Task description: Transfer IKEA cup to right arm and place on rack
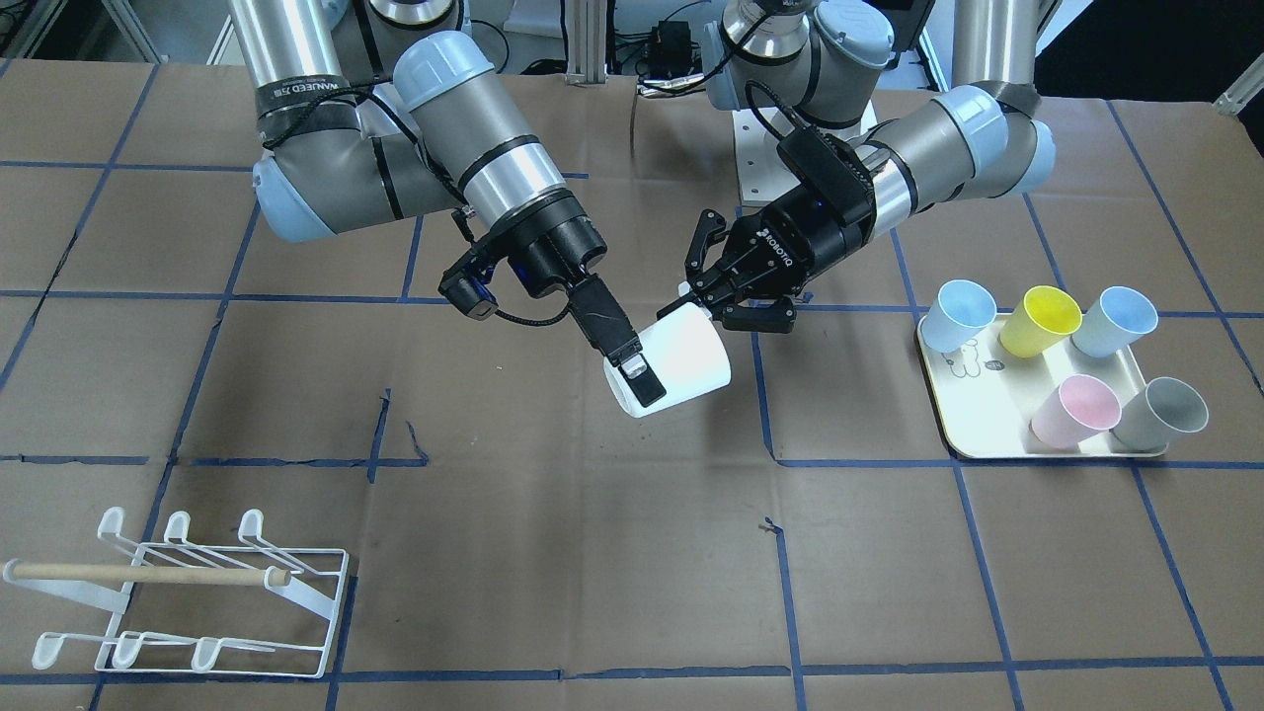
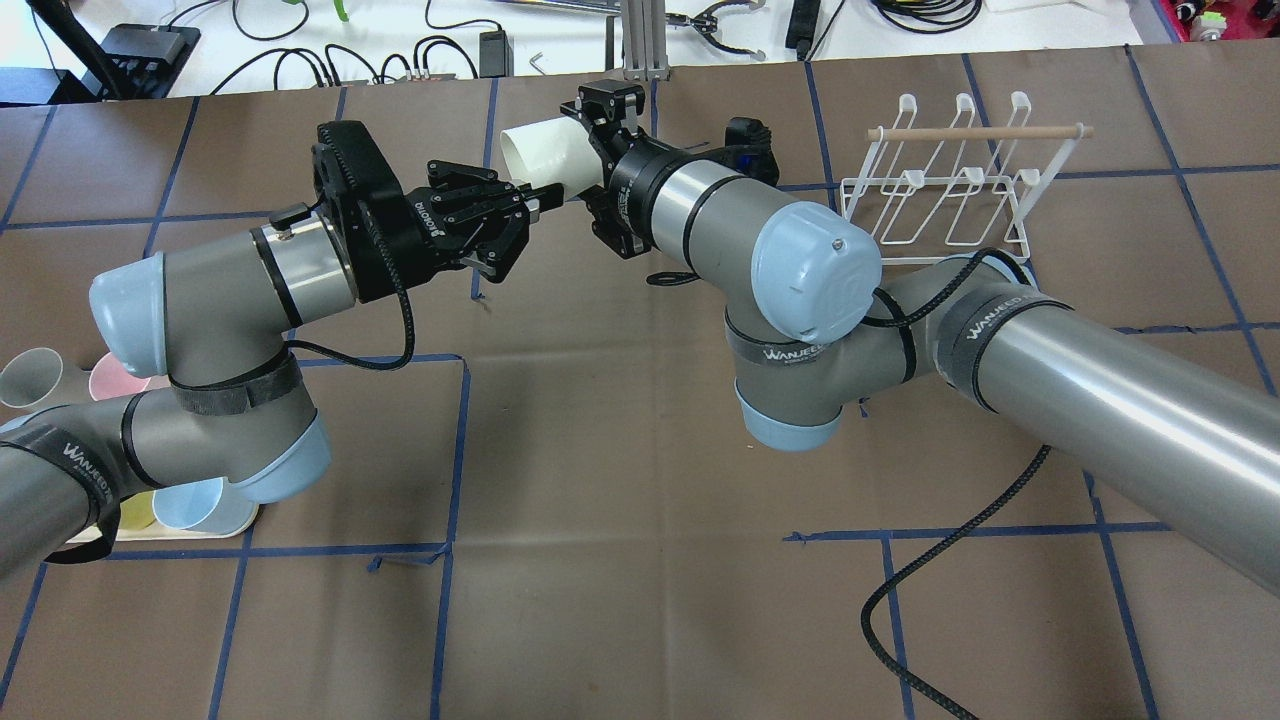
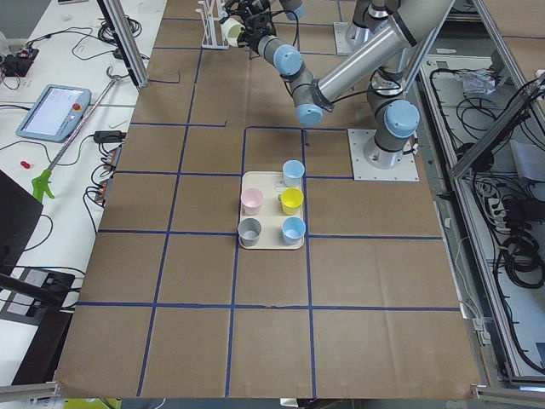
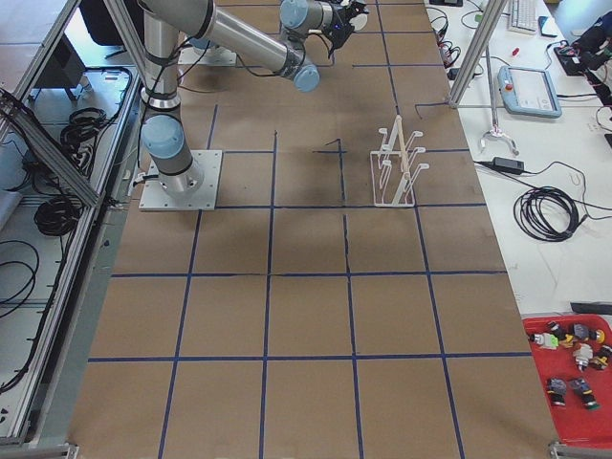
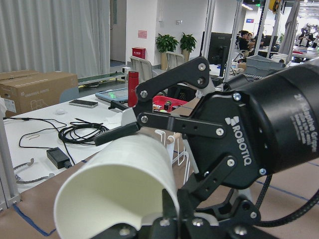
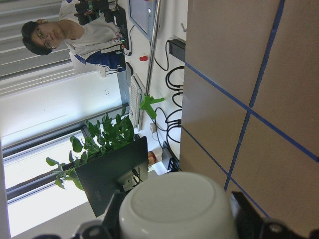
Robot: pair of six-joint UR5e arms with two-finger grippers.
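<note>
1. Nearest the operators' edge, the rack is standing on the brown-papered table, toward the robot's right, with its wooden dowel lying across it and nothing hanging on its prongs.
2. A little farther in, on the robot's left side, a cream tray is carrying five cups: a pink cup and a grey cup in the nearer row, and two pale-blue cups with a yellow cup between them behind.
3. Over the middle of the table, well apart from both rack and tray, the white cup is hanging in the air on its side, held by the left gripper alone.
4. The right gripper is closing around the cup at its base end, one finger pad alongside the wall; its wrist camera is showing the cup's bottom seated between the fingers.
5. The left gripper is pinching the cup's rim, its fingertips drawn almost together on the wall at the open mouth.
6. Farther back, the right arm and the left arm are reaching in from opposite sides toward the cup.
</note>
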